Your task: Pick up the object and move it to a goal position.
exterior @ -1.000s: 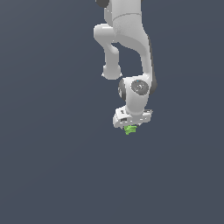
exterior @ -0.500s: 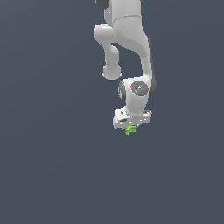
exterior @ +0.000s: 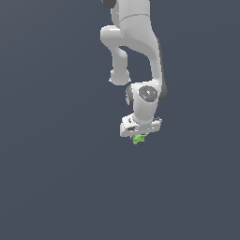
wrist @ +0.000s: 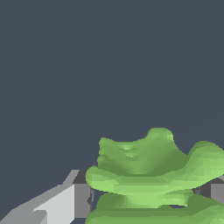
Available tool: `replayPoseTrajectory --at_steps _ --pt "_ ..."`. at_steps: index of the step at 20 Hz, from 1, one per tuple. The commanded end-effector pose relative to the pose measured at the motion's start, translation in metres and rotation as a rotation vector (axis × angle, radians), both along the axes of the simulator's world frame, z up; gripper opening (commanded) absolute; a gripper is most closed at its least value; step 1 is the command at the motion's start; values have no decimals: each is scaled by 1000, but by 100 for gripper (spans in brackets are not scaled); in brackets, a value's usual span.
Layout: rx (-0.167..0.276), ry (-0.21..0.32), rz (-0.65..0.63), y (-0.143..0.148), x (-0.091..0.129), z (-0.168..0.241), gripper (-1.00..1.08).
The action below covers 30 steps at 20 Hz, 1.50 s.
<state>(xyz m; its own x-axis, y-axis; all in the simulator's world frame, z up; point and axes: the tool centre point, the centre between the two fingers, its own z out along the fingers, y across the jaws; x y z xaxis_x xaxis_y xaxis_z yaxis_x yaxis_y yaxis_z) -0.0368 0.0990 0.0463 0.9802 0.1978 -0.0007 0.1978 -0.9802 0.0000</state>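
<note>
Green and lumpy, the small ridged object point(wrist: 153, 175) sits between the fingers point(wrist: 65, 203) of the white robot gripper point(exterior: 139, 136), which look clamped on it, though one finger is mostly hidden. In the exterior view it hangs just beneath the hand. Carry it slowly and keep the squeeze firm, since the ridges may slip.

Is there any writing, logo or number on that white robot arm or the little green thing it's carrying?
None can be read: the white robot arm, its gripper, the small green ridged lumpy object and the plain dark grey background show no words, numbers or signs in either view.
</note>
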Motion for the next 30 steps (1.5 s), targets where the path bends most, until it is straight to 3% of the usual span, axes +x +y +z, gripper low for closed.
replayPoseTrajectory --at_steps 1,30 --pt "0 -1 -1 -9 4 8 -100" --pt "1 -1 0 -226 92 209 -100"
